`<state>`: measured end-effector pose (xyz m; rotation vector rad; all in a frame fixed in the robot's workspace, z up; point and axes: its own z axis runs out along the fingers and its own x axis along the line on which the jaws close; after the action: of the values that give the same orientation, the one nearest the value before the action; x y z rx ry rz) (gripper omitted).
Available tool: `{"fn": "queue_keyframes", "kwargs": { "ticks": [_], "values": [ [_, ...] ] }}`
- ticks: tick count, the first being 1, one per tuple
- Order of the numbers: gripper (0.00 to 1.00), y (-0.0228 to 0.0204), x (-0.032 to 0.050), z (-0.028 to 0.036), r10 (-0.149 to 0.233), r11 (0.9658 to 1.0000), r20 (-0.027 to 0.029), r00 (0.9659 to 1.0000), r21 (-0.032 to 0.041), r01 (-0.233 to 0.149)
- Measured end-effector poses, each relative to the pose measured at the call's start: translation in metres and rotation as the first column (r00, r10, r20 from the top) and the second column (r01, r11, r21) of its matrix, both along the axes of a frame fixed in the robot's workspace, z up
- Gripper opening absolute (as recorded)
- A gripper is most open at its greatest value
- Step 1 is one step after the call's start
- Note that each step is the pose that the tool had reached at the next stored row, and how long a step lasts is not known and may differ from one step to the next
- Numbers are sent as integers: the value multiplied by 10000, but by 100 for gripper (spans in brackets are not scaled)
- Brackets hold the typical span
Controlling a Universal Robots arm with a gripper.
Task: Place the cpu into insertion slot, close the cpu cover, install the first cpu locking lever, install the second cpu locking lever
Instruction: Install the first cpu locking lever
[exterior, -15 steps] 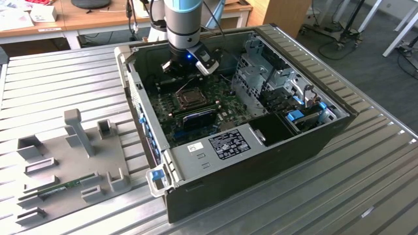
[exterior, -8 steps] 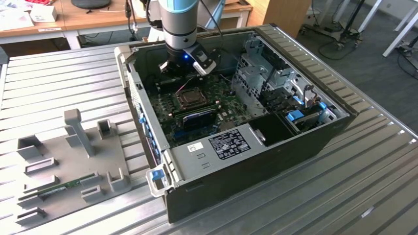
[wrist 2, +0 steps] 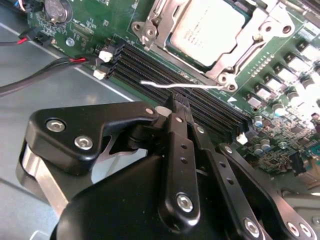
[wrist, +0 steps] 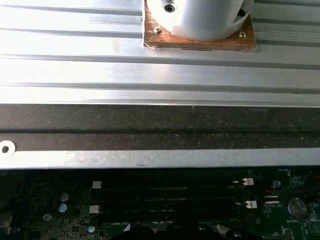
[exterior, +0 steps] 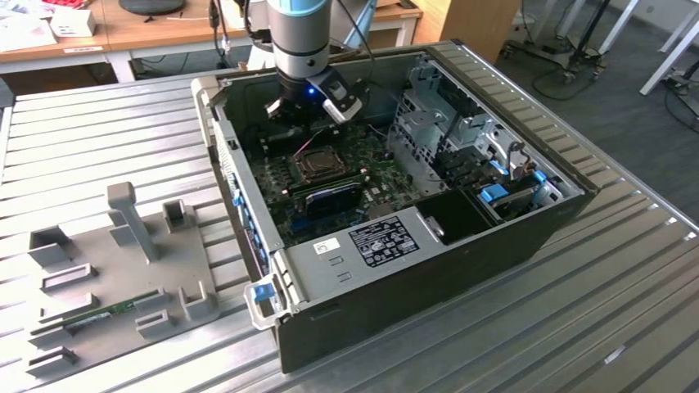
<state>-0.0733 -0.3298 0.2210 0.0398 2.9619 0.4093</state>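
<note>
Hand close up in the second wrist view: black linkage body in the foreground, both fingers pressed together to a narrow tip, nothing seen between them. Desk: ribbed metal, carrying everything. Computer case lies open side up on it, with the arm reaching down into the end farther from the exterior camera. Grey fixture plate sits on the desk to the exterior view's left of the case, well apart from the hand, with a memory stick in one of its holders. Green motherboard covers the case floor. Long black memory slots run between the hand's tip and the socket. Insertion slot sits near the board's middle, just beside the hand in the exterior view. Cpu cover lies flat over the slot, its silver frame ringing the chip. Cpu is seated in the slot, grey metal top showing through the cover's window. Thin silver locking lever runs along the socket's edge nearest the hand, over the memory slots; the fingertips sit just beside it, contact not clear. Red and black cables cross the case floor beside the board.
</note>
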Motion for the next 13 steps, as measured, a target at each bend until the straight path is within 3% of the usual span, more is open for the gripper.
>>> {"fn": "queue_keyframes", "kwargs": {
  "ticks": [5, 13],
  "values": [
    [10, -52, 0, 0, -7, 10000, -1, 10000, 0, 7],
    [10, -54, 15, -1, -7, 10000, 0, 10000, 8, 7]
  ]
}}
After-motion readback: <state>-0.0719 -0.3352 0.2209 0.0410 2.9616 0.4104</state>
